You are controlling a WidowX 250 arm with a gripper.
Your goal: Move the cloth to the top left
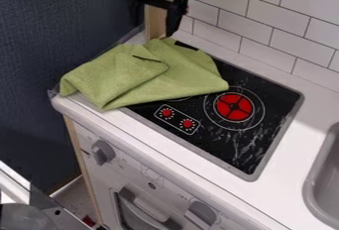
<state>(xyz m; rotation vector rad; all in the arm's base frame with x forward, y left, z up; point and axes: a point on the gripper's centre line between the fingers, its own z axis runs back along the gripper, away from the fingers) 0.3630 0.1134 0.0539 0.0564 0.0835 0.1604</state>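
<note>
A white counter (136, 134) is running from the left of the frame to the lower right, with a black stove (246, 144) set into it. A red burner (233, 107) is showing right of center, and a sink (323, 179) is lying at the right edge. White tiles (265, 35) are lining the upper right; a dark wall (53, 21) is filling the upper left. An oven front (142, 174) is standing below the counter.

The gripper (156, 28) is hanging at the top, left of center, above the cloth's far edge, its fingers apparently standing apart with nothing between them, though the left one is blending into the dark wall.

The cloth (142, 75) is lying left of center, across the stove's upper-left part and the counter's left end. It is green, rumpled and folded over itself, with a short dark line near its middle.
</note>
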